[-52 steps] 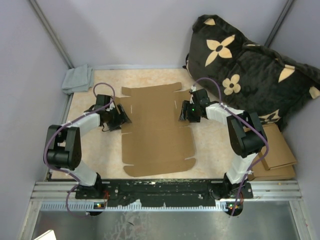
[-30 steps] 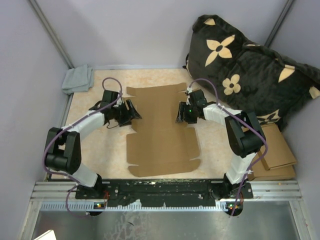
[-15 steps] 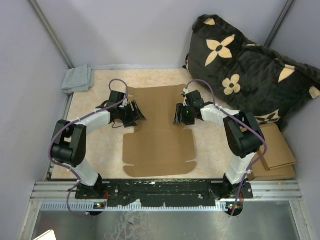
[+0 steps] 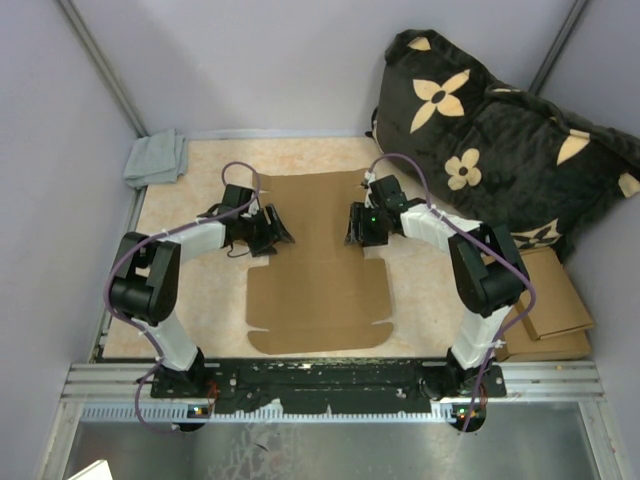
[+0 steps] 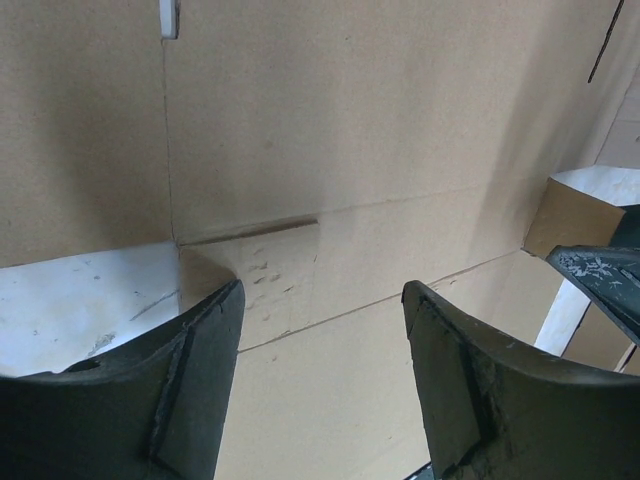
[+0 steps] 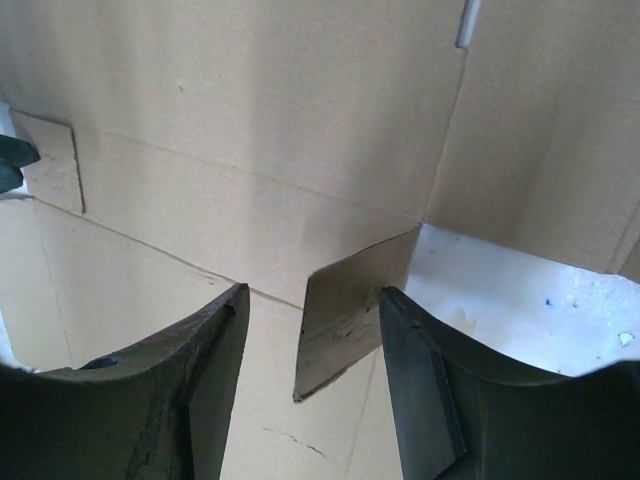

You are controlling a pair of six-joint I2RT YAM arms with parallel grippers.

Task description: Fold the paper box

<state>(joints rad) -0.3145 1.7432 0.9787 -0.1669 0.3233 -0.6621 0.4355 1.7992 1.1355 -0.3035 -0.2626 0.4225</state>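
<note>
The paper box (image 4: 315, 290) lies mid-surface (image 4: 200, 300). Its near panel at 6 o'clock is flat and untouched, with the same outline as in the earlier views.

Further in, at the crease between the near and far panels, both arms now reach inward over the cardboard. A moment ago they stood at its outer edges, at 9 and 3 o'clock. The left fingers (image 5: 190, 400) are apart, with a small dimpled flap (image 5: 270, 270) in the gap. I cannot tell whether it touches either finger. The right fingers (image 6: 190, 390) are also apart, and a tab (image 6: 350, 310) stands lifted between them, unclamped.

Beyond the fingers, the far panel looks narrower than before. Its side flaps, which earlier lay spread wide, have been pushed up and inward as the arms closed in. I judge this to be the first wall fold under way, with most of the task still ahead. The sheet has also shifted slightly on the surface.

A pile of cardboard sheets (image 4: 545, 310) sits at 4 o'clock, a grey cloth (image 4: 155, 158) at 10 o'clock and a black pillow (image 4: 500, 130) at 1 o'clock. None of these has moved.
</note>
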